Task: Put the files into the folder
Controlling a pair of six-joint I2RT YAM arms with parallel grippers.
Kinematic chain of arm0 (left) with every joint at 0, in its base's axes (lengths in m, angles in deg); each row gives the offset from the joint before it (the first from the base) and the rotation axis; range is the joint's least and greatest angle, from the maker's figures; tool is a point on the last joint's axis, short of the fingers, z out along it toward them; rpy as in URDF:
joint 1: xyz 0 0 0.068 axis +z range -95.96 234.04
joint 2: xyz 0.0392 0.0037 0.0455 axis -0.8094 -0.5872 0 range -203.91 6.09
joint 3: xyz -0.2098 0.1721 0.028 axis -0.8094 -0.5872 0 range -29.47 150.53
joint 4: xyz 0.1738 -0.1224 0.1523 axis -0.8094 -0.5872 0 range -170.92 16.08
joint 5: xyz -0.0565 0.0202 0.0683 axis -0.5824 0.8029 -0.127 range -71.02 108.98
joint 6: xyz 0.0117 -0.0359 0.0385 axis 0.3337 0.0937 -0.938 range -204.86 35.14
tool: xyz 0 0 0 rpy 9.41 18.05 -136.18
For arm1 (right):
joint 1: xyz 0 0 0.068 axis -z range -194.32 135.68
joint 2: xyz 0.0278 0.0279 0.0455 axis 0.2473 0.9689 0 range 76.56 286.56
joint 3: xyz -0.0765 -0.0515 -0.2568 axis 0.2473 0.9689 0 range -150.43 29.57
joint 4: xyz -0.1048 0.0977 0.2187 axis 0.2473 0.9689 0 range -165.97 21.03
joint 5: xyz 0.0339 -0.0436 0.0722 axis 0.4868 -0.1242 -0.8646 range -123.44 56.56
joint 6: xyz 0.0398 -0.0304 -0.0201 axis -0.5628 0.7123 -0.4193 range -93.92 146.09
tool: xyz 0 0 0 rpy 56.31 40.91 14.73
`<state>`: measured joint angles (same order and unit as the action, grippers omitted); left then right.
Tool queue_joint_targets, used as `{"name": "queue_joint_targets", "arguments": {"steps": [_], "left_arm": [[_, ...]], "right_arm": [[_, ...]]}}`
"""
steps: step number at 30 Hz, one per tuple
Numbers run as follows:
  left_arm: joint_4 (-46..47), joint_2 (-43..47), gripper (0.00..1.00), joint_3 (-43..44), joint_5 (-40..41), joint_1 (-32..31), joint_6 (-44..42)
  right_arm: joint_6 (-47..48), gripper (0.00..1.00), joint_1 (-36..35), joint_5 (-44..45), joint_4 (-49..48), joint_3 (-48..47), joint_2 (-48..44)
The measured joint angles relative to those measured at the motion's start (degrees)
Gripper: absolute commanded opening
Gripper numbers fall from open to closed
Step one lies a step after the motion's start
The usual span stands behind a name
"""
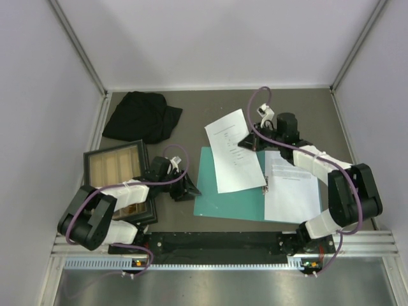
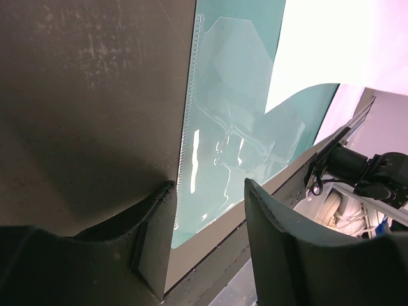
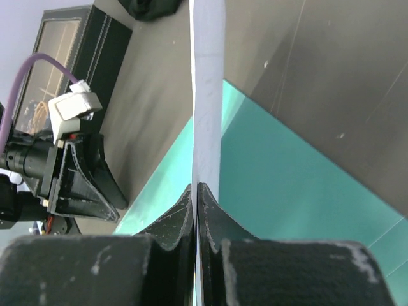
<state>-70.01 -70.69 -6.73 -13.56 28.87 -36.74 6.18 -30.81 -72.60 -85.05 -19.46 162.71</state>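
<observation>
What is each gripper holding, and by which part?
The right gripper pinches a paper sheet by a long edge; left gripper holds nothing, jaws open.

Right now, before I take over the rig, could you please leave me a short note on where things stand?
Left pincer: open at the folder's left edge, gripping nothing.
Right pincer: shut on one sheet, held over the folder's far edge.
Other paper lies in the folder's right half, under the right arm; sheet count unclear.
Done: one sheet picked up.
Left: get it into the folder.
</observation>
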Motion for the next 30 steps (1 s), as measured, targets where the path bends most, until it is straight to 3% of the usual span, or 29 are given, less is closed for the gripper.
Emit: {"name": "queue_joint_targets", "arguments": {"steps": [19, 27, 30], "left_arm": [[1.4, 0.5, 0.51, -1.0, 0.1, -0.2, 0.5], [0.8, 2.3, 0.52, -1.6, 1.6, -0.4, 0.7], [-0.2, 3.6, 0.52, -1.9, 2.6, -0.4, 0.8]], "right_arm": [[-15.0, 0.0, -0.5, 8.0, -10.2, 16.1, -2.8], [-19.4, 0.0, -6.2, 17.1, -9.6, 18.3, -4.8], [-19.8, 0.13, -7.1, 19.4, -7.6, 18.3, -4.8]]}}
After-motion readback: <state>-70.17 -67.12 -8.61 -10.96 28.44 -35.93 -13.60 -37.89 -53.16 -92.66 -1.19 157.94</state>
